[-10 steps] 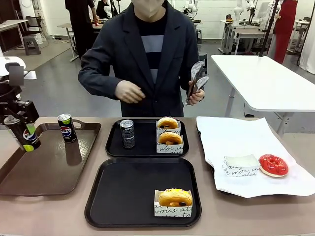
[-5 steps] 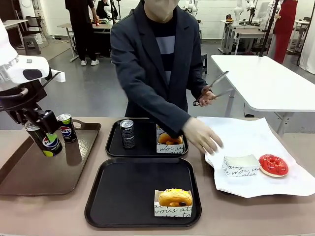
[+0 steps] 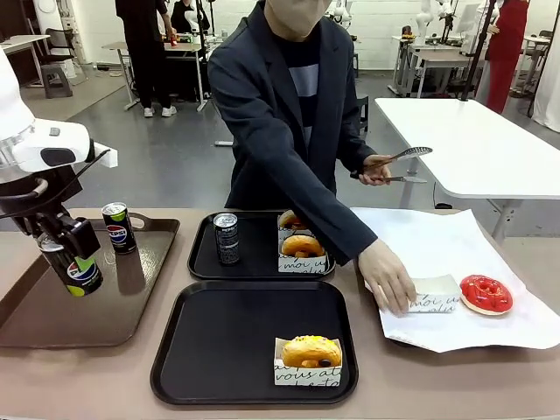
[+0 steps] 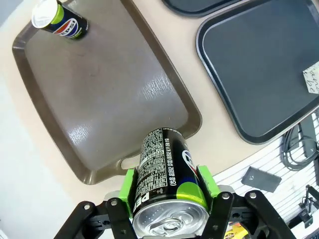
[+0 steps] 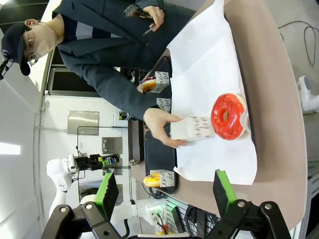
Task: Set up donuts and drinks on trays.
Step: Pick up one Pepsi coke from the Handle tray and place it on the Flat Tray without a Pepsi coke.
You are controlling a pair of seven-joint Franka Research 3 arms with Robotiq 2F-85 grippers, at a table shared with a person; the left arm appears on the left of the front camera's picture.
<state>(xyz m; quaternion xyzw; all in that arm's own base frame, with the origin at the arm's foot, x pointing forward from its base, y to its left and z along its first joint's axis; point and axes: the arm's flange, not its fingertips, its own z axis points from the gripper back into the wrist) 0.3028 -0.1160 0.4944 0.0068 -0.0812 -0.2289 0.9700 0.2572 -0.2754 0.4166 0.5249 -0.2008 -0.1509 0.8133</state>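
A slim black can (image 3: 77, 267) with a silver top, Pepsi logo and green base hangs slightly tilted over the brown tray (image 3: 131, 324). It is pinched at its sides between the green pads (image 4: 129, 189) of the left hand (image 4: 168, 185). The right hand (image 5: 164, 189) is spread wide with nothing in it, facing the white paper (image 5: 209, 74) where a person's hand (image 5: 159, 124) touches a sleeve (image 5: 192, 128) beside a red donut (image 5: 228, 117).
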